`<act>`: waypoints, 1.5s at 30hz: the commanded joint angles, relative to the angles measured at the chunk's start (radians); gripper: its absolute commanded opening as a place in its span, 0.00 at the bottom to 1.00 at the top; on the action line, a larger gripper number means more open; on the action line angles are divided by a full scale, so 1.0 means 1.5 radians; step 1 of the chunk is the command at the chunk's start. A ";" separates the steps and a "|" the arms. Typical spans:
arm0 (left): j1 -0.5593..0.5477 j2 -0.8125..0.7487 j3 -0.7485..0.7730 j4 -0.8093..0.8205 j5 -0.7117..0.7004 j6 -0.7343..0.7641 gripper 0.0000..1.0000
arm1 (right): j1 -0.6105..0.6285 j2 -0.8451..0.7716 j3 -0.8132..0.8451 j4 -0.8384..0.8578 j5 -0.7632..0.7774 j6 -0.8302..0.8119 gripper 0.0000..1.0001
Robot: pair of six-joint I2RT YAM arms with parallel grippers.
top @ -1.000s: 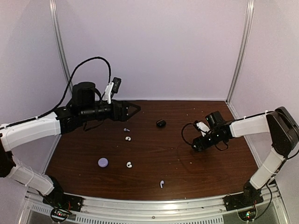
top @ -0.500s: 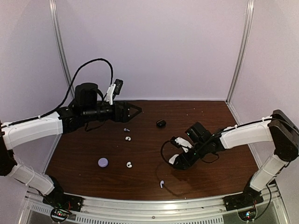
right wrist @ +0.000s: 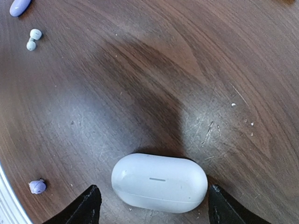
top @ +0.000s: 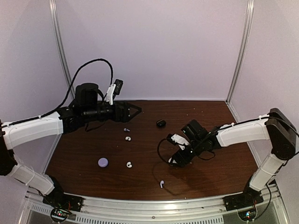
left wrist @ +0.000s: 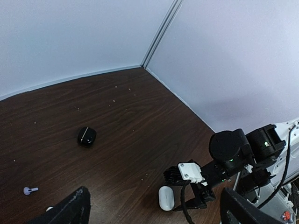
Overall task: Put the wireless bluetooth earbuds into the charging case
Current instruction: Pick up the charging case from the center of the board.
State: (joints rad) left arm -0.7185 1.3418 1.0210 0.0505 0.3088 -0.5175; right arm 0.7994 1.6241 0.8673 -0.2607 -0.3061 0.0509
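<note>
Four loose earbuds dot the tabletop [top: 219, 116]: closest to me the stemmed lavender earbud [top: 161, 184], then the curled white earbud [top: 129, 164] near the round lavender case [top: 103, 162], and beyond them a second curled earbud [top: 128, 138] just beside the other lavender earbud [top: 126, 129]. My right hand [top: 176, 157] hangs low at mid-table, fingers spread past both ends of the white charging case [right wrist: 159, 183]; I cannot tell whether they pinch it. High above the table, left of the black case [top: 160, 123], my left hand [top: 134, 111] gapes released.

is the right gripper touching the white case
Cannot tell. The right wrist view shows the white case between the fingers of the right gripper, close at both ends, but neither contact nor a gap is plain.
</note>
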 commanded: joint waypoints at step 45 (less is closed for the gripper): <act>0.035 -0.057 -0.135 0.057 -0.039 -0.026 0.97 | 0.059 -0.031 -0.009 0.158 0.147 -0.017 0.62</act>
State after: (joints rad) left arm -0.6945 1.2957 0.8639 0.0608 0.2218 -0.5316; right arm 0.8761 1.6676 0.8730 -0.1307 -0.1120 0.0677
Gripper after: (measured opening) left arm 0.976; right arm 0.673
